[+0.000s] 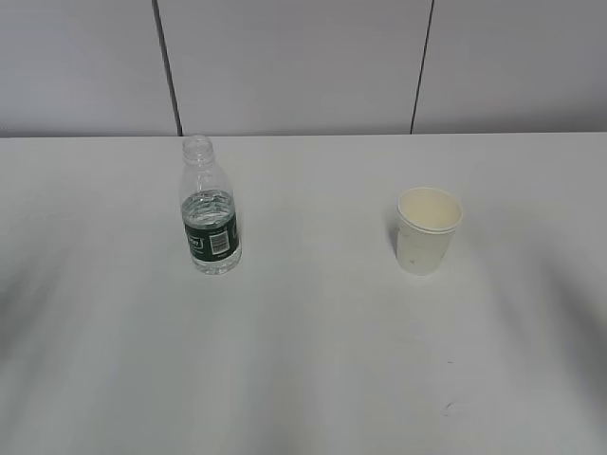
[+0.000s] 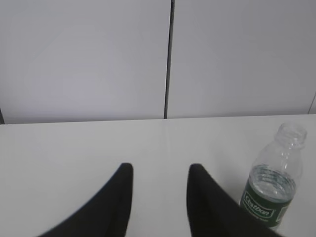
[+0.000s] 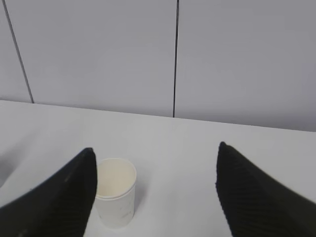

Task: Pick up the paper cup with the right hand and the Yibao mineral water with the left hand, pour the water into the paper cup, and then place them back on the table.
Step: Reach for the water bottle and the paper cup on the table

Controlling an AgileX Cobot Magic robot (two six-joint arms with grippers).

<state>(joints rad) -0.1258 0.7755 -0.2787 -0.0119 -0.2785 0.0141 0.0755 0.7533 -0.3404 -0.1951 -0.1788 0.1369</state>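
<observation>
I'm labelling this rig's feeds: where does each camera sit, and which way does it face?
Exterior: raised in front, looking down at a slant across the table at the Yibao mineral water and paper cup; no robot parts show.
Left wrist: low behind the left tool, facing the wall; open fingers, bottle at right.
Right wrist: low behind the right tool, facing the wall; wide-open fingers, cup by the left finger.
Shared: each wrist view shares one object with the exterior.

Only the fingers of each gripper show. The left hand (image 2: 159, 170) has two matte black fingers (image 2: 111, 207), smooth, broad at the base and narrowing to rounded tips that curve slightly inward. The right hand (image 3: 155, 150) has two black fingers (image 3: 59, 197) as well, wedge-shaped with blunt pointed tips, their inner faces smooth.
</observation>
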